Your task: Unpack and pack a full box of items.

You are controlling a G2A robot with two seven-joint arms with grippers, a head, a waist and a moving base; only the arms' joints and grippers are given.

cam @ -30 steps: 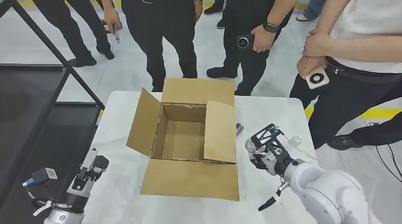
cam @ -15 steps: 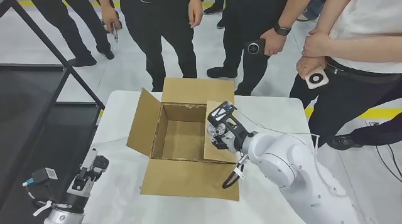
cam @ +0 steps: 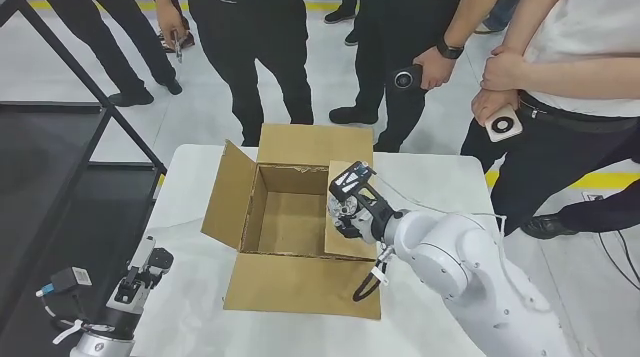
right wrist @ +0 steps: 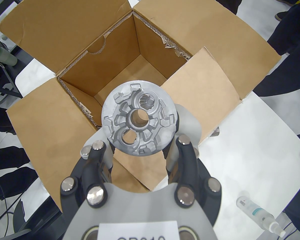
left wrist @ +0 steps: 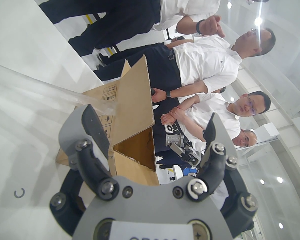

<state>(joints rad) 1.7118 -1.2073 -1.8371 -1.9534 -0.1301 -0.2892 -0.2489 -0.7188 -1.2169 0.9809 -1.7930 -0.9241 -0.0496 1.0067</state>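
Though right pincer (right wrist: 140, 143) clamps disc (right wrist: 139, 121), pads are hidden.

Looking like a factory floor: yellow tape (cam: 610, 178) running along the grey floor (cam: 210, 107), black steel frame (cam: 62, 52) standing beside the white table (cam: 440, 182).

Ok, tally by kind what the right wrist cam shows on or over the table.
Boxes: 1, the open box.
Metal parts: 2, a disc held in the right jaws and a small piece beside a flap.
Bottles: 1, a bottle.
Total: 4.
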